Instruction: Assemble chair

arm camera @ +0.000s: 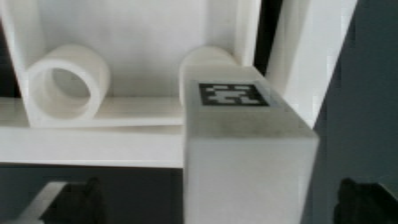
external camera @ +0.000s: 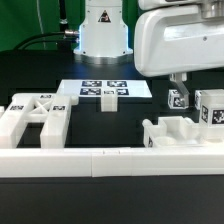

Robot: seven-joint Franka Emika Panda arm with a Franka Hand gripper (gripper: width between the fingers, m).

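The chair parts are chunky white pieces with square tags. In the wrist view a thick white bar [arm camera: 249,140] with a tag on its end runs between my fingers, in front of a white panel with a round ring [arm camera: 63,85]. My gripper [arm camera: 222,205] is open; the dark fingertips [arm camera: 80,200] stand apart on either side of the bar, not touching it. In the exterior view the gripper [external camera: 178,88] hangs over the tagged parts [external camera: 205,110] at the right, above a white block cluster [external camera: 175,132].
A white ladder-like frame part [external camera: 35,115] lies at the exterior view's left. A small white block [external camera: 108,99] stands by the marker board [external camera: 103,86]. A long white rail [external camera: 110,160] runs along the front. The robot base [external camera: 103,30] stands behind.
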